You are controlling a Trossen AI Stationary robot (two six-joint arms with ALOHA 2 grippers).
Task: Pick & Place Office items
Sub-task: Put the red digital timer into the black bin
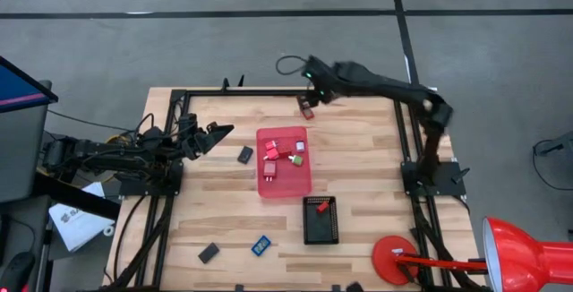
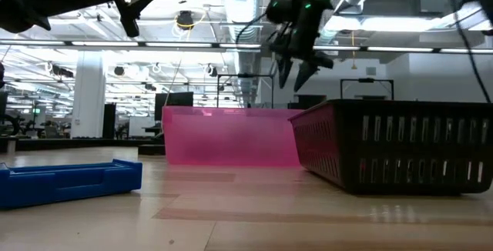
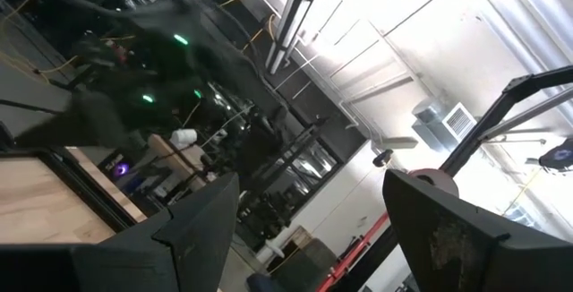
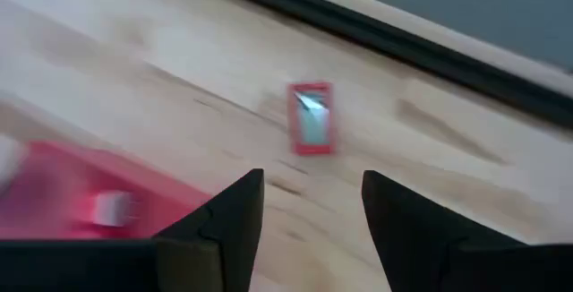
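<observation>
Near the table's far edge, a small red piece with a silvery face (image 1: 306,110) (image 4: 312,118) lies flat on the wood. My right gripper (image 1: 310,93) (image 4: 309,204) (image 2: 300,68) hangs open above it, fingers pointing down, touching nothing. The pink tray (image 1: 285,183) (image 2: 231,135) holds several red pieces (image 1: 271,153) and a greenish one (image 1: 296,159). The black grid tray (image 1: 320,229) holds one red piece (image 1: 322,207). Loose on the table are a black piece (image 1: 244,155), another black one (image 1: 209,253) and a blue one (image 1: 260,246) (image 2: 69,180). My left gripper (image 1: 215,133) (image 3: 313,211) waits open at the left side, raised.
A black frame rail (image 1: 269,91) runs along the far edge just beyond the red piece. A red desk lamp (image 1: 528,252) with a round base (image 1: 394,261) stands at the near right corner. Bare wood (image 1: 358,140) lies between the pink tray and the right arm's base.
</observation>
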